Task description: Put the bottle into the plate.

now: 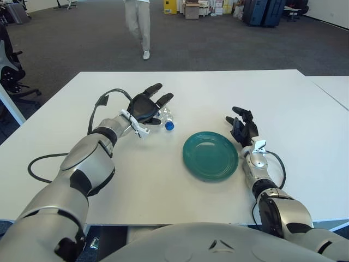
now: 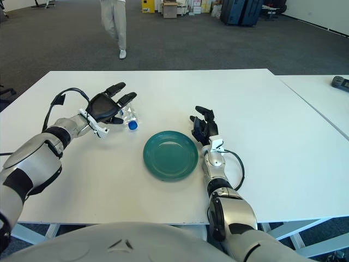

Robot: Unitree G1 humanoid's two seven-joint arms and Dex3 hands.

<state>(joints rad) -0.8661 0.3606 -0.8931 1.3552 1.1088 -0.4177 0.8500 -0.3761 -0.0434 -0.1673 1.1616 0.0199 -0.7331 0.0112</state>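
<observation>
A clear plastic bottle [image 1: 166, 118] with a blue cap [image 1: 169, 126] lies on its side on the white table [image 1: 185, 90], left of the teal plate [image 1: 210, 155]. My left hand [image 1: 148, 104] hovers over the bottle with its fingers spread, covering most of the body; only the neck and cap show. It is not closed on the bottle. The plate holds nothing. My right hand [image 1: 243, 129] shows just right of the plate, fingers relaxed and holding nothing.
A black cable [image 1: 103, 101] loops off my left wrist. A person [image 1: 136, 22] walks on the carpet beyond the table's far edge. A second white table [image 1: 332, 87] adjoins on the right. An office chair [image 1: 8, 68] stands at far left.
</observation>
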